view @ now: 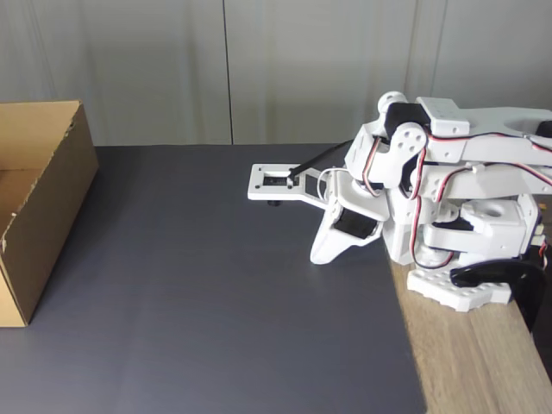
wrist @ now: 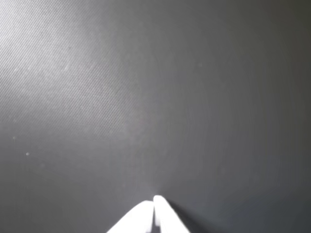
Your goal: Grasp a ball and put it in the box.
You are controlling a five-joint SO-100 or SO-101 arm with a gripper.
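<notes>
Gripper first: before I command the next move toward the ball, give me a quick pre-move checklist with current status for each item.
1. Gripper empty: ok. In the wrist view the white fingertips meet with nothing between them.
2. Gripper open for a grasp: not ok, it is shut.
3. Ball located: not ok. The pictures give no position for it, so there is no target yet.
4. Box in place: ok. In the fixed view it sits at the left edge of the dark mat, open side up.
5. Path across the mat: ok. Nothing lies between arm and box.
6. Arm posture: ok. It is folded low at the right by the mat's edge.
</notes>
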